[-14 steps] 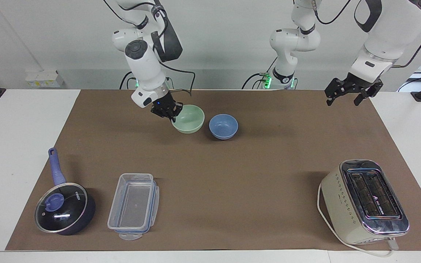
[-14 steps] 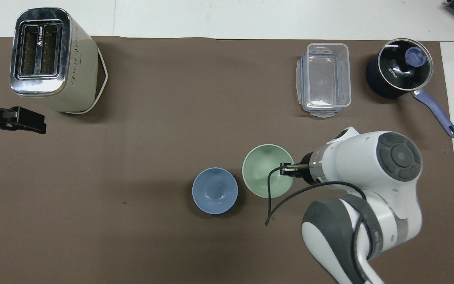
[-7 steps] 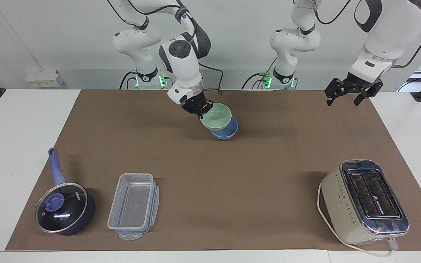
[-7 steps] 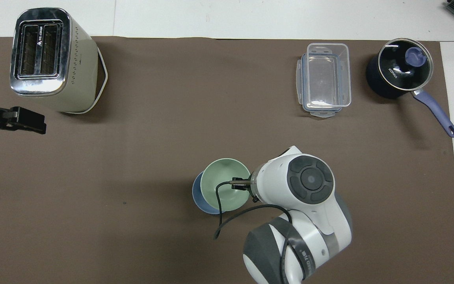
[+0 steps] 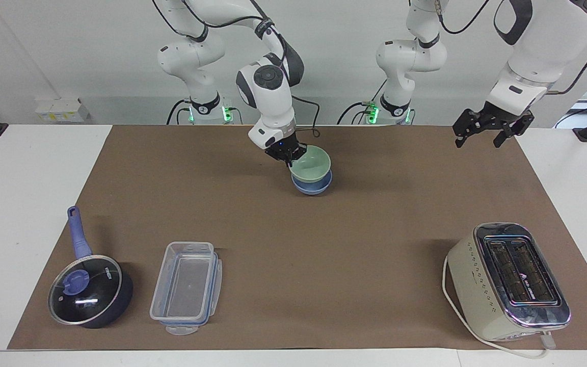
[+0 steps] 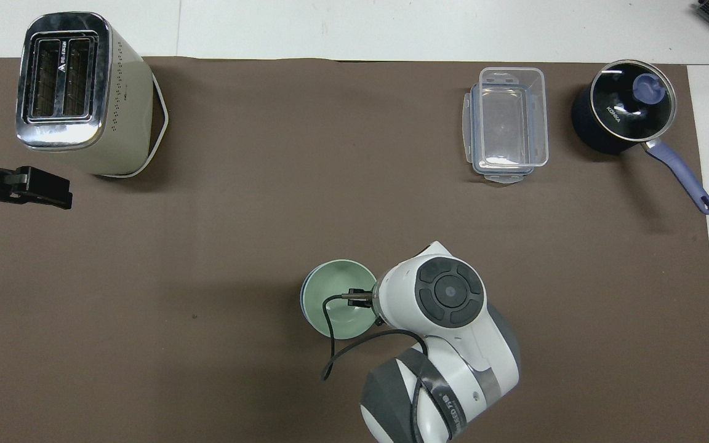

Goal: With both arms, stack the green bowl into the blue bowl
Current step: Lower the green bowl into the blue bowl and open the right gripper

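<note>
My right gripper is shut on the rim of the green bowl, on the side toward the right arm's end. It holds the bowl level, directly over the blue bowl and still a little above its rim. In the overhead view the green bowl covers nearly all of the blue bowl, and the right wrist hides most of the right gripper. My left gripper waits open and empty, raised over the mat's edge at the left arm's end.
A cream toaster stands farthest from the robots at the left arm's end. A clear plastic container and a dark lidded pot with a blue handle stand farthest from the robots at the right arm's end.
My right gripper lifted the green bowl from beside the blue bowl, carried it toward the left arm's end and lowered it toward the blue bowl. The left arm has not moved.
</note>
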You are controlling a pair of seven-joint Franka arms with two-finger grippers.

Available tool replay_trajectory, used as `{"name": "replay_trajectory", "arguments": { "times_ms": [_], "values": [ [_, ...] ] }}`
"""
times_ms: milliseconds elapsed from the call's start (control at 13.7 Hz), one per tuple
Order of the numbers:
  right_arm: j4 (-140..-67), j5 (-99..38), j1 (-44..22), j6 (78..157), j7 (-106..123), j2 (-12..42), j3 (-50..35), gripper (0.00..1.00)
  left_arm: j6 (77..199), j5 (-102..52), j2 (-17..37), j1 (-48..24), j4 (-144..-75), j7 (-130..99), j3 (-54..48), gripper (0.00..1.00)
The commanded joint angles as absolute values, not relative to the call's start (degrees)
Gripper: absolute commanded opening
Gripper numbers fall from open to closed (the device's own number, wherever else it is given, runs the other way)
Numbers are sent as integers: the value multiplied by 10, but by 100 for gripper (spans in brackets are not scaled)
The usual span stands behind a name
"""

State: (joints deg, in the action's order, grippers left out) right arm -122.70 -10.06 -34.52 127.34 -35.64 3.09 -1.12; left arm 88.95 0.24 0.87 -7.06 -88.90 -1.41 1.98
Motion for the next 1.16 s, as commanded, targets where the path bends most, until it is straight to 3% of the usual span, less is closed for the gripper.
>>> {"name": "replay_trajectory", "arguments": {
  "times_ms": [0,437,655,946,1019,1092],
  "values": [
    [-1237,-91,-350,1310,-374,38,-11,0,876,11,13,-64,-878,-11,16,100],
    [-1245,-91,-360,1325,-380,46,-11,0,876,11,13,-64,-878,-11,16,100],
    [-1247,-91,-360,1331,-379,49,-11,5,876,10,13,-64,-878,-11,16,100],
    [-1248,-92,-360,1336,-379,51,-11,34,876,11,13,-64,-878,-11,16,100],
    [-1248,-92,-360,1336,-379,51,-11,48,876,10,13,-64,-878,-11,16,100],
    [-1248,-92,-360,1336,-379,51,-11,72,876,10,13,-64,-878,-11,16,100]
  ]
}}
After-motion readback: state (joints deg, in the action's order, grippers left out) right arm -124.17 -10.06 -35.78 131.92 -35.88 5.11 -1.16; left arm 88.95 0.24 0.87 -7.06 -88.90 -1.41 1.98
